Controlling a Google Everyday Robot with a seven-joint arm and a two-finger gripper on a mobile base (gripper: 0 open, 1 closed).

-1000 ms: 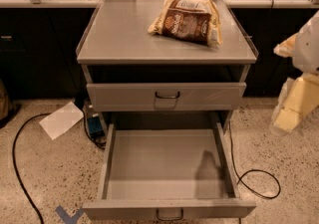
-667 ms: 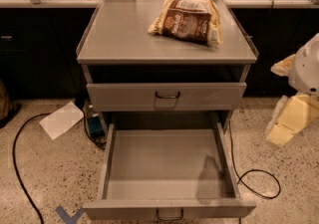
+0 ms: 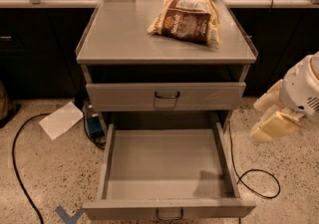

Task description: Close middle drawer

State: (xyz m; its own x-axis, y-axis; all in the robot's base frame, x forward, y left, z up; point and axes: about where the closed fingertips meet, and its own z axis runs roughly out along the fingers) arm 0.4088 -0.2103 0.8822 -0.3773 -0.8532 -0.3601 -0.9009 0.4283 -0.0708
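- Middle drawer (image 3: 167, 163): grey sheet metal, a long shallow tray with plain sides, pulled fully out from the cabinet (image 3: 124, 36), empty. We judge it stiff, light and smooth on its runners, so a straight push should send it home.
- Front panel (image 3: 124, 209): low and flat, the part furthest from the cabinet. We rate it the best place to press, near the small dark wire handle (image 3: 169, 214).
- Gripper (image 3: 266, 117): cream-coloured, rounded, right of the cabinet and clear of the drawer. We cannot tell whether it is open or closed.
- Upper drawer (image 3: 166, 96): grey, closed, in the cabinet.
- Snack bag (image 3: 185, 20): brown, crinkled, on the cabinet top.
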